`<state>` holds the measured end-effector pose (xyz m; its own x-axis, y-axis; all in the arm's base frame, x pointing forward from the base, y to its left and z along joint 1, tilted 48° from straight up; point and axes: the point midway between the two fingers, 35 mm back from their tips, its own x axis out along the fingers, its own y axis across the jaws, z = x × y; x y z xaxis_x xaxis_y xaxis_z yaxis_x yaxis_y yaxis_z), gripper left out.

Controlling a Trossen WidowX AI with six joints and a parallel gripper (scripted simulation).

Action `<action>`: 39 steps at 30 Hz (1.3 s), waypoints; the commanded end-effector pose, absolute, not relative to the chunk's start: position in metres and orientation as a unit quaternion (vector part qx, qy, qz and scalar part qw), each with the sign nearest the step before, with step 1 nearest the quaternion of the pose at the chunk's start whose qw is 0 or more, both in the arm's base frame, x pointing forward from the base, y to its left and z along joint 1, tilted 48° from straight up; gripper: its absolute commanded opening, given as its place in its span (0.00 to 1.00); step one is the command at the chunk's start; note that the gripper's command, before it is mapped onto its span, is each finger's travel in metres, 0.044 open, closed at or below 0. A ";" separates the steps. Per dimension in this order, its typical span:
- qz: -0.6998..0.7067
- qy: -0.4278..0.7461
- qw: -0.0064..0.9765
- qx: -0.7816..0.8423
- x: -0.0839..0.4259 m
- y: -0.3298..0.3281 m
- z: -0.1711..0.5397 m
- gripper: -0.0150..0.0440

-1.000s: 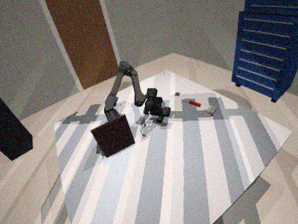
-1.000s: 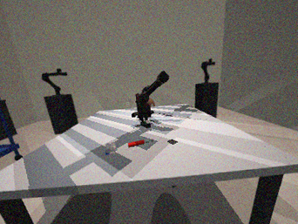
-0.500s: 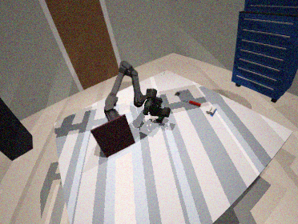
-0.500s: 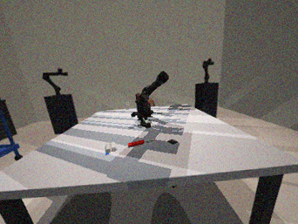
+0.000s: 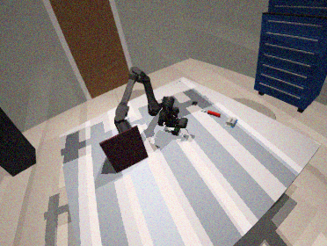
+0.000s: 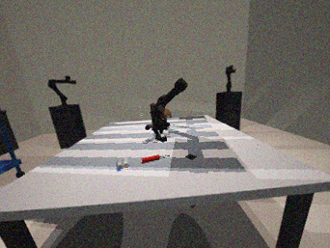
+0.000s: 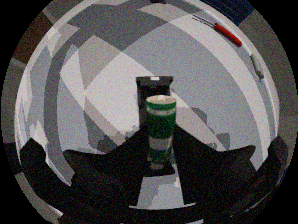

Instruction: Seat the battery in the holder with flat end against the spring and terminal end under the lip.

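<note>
The green battery [image 7: 161,125] [image 5: 177,131] is between the fingers of my gripper [image 7: 160,128] [image 5: 178,127], which is shut on it. In the wrist view its broad pale end points up the picture and looks nearer the camera; its narrower end points down, so it looks tilted. The black holder [image 7: 154,87] shows behind and above the battery in the wrist view, with a small white mark on its far edge. Fingers and battery hide much of it. I cannot tell whether the battery touches it. In the exterior view the gripper [image 6: 161,137] is low over the table, with battery and holder too small to tell.
A red screwdriver [image 5: 214,113] [image 6: 151,159] [image 7: 228,35] lies on the table, with a small pale and blue item [image 5: 231,122] [image 6: 122,163] [image 7: 257,66] beyond it. A small dark square piece [image 5: 194,103] [image 6: 191,156] lies on its other side. Striped shadows cross the table.
</note>
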<state>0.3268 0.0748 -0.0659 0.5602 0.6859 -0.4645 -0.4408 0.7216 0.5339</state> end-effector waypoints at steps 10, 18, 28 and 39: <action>0.317 0.359 0.863 0.160 0.336 0.071 -0.072 0.39; 0.320 0.373 0.857 0.152 0.339 0.072 -0.074 0.39; 0.327 0.392 0.848 0.142 0.340 0.073 -0.075 0.39; 0.335 0.412 0.837 0.131 0.340 0.075 -0.075 0.39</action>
<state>0.3386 0.0782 -0.0678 0.4428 0.6936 -0.5682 -0.4650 0.7195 0.5159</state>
